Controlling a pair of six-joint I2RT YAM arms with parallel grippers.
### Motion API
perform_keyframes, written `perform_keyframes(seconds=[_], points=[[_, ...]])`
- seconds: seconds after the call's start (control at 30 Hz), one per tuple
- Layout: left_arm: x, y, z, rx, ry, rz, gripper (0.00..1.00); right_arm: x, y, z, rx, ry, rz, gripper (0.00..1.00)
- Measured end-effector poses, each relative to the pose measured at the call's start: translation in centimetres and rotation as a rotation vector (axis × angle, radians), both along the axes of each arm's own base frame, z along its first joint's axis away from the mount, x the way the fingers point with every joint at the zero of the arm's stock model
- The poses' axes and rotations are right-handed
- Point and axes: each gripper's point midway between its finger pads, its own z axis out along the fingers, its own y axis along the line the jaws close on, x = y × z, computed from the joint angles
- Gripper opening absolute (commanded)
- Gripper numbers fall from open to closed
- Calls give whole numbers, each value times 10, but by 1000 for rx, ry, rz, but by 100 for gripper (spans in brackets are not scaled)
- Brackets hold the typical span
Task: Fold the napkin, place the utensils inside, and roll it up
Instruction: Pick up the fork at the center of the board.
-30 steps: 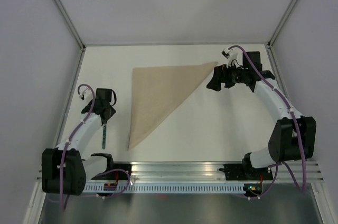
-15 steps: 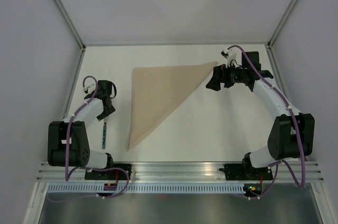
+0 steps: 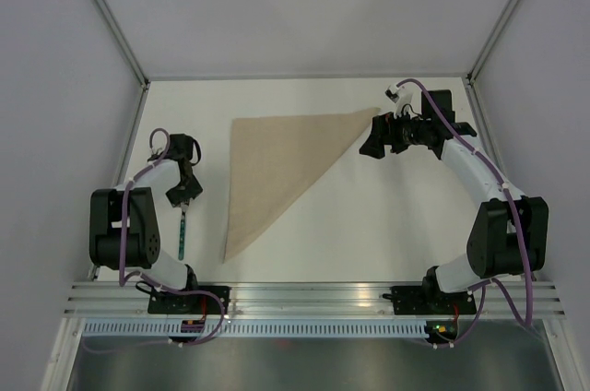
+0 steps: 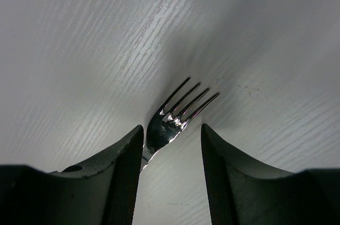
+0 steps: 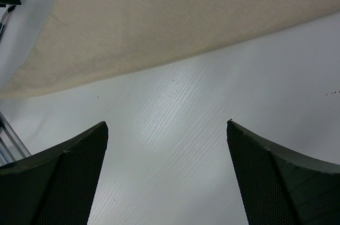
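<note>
The beige napkin (image 3: 277, 165), folded into a soft triangle, is lying mid-desk (image 3: 369, 225) on finely grained white, with pale walls (image 3: 55, 87) around it. Leftward, the fork (image 4: 178, 112), tines shining, is lying between the parted jaws of the left gripper (image 4: 171, 135). Those of the right gripper (image 5: 167, 129) are gaping wide beside the napkin.

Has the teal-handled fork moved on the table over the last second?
No. The slim teal-handled metal fork stays put, just left of the near tip of the folded beige cloth napkin.
</note>
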Motion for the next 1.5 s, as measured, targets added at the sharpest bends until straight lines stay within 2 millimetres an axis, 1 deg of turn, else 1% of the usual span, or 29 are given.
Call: perform_keyframes(seconds=[0.37, 0.53, 0.57, 0.67, 0.87, 1.0, 1.1, 1.17, 1.23, 1.27, 1.33, 1.43, 1.5], points=[[17, 2, -1, -25, 7, -6, 47, 0, 0, -1, 2, 4, 2, 96], [23, 1, -1, -28, 7, -12, 39, 0, 0, -1, 2, 4, 2, 96], [24, 1, -1, -29, 7, -14, 36, 0, 0, -1, 2, 3, 2, 96], [26, 1, -2, -30, 11, -20, 32, 1, 0, -1, 2, 2, 2, 96], [28, 1, -1, -31, 15, -23, 26, 3, 1, -2, 3, -2, 1, 96], [29, 0, -1, -41, 13, -25, 24, 4, 1, -3, 3, -3, 1, 96], [31, 0, 1, -45, 11, -26, 25, 5, 1, -3, 4, -5, 1, 95], [34, -1, 3, -49, 1, -28, 32, 5, 1, -3, 4, -6, 1, 96], [36, -2, 5, -54, -5, -30, 35, 5, 1, -3, 4, -6, 1, 96], [36, -3, 5, -60, -7, -31, 40, 5, 1, -3, 3, -6, 1, 96], [36, -4, 7, -65, -12, -33, 42, 5, 1, -3, 3, -6, 1, 96], [38, -6, 19, -71, -53, -37, 48, 4, 1, -3, 4, -5, 1, 96], [37, -8, 29, -83, -92, -41, 48, 4, 1, -4, 3, -3, 1, 96]])
